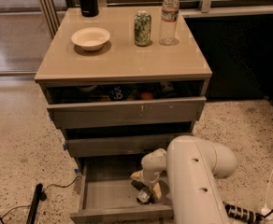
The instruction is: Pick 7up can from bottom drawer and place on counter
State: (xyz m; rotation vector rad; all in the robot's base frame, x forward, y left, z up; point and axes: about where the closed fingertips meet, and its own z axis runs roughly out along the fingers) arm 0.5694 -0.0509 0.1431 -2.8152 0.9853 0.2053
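The bottom drawer (106, 197) of the cabinet stands pulled out, its inside grey. In its right part lies the 7up can (144, 197), small and silvery, tipped over. My gripper (147, 185) reaches down into the drawer from the right and sits right at the can, partly covering it. My thick white arm (192, 181) hides the drawer's right end. The counter (122, 55) is the glossy beige top of the cabinet, well above the gripper.
On the counter stand a white bowl (90, 38), a green-patterned can (142, 28), a clear water bottle (169, 17) and a black bottle (88, 0). The top drawer (127, 112) is ajar with items inside. Cables (38, 199) lie on the floor at left, and a power strip (244, 213) at right.
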